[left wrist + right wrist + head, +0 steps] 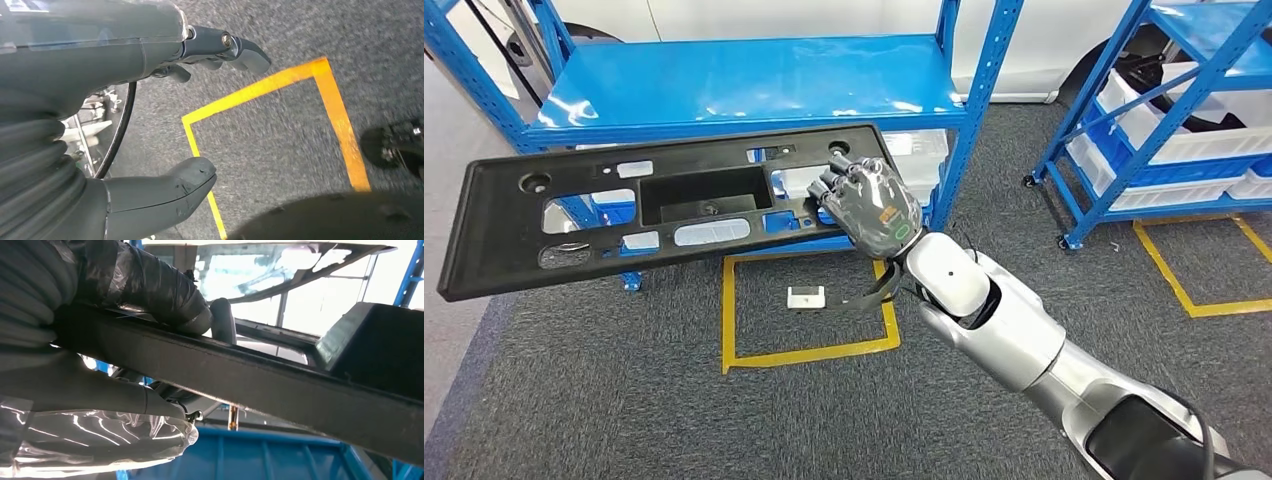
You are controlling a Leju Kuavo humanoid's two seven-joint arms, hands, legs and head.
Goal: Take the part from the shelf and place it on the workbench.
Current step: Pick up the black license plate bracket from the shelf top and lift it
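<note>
The part (624, 215) is a long flat black plastic panel with several cutouts and a box-shaped recess in its middle. It hangs in the air in front of the blue shelf (744, 85), tilted, its far end reaching left. My right hand (869, 200) grips its right end. In the right wrist view the hand (125, 340) clamps the part's dark edge (280, 385), thumb on one side and fingers on the other. My left hand (125, 115) hangs over the grey carpet with its thumb and fingers apart, holding nothing.
The blue shelf's top board is bare and glossy. A second blue rack (1174, 110) with white bins stands to the right. Yellow tape squares (809, 350) mark the grey carpet, and the small white camera on my right wrist hangs above one. A white car body (824, 20) stands behind the shelves.
</note>
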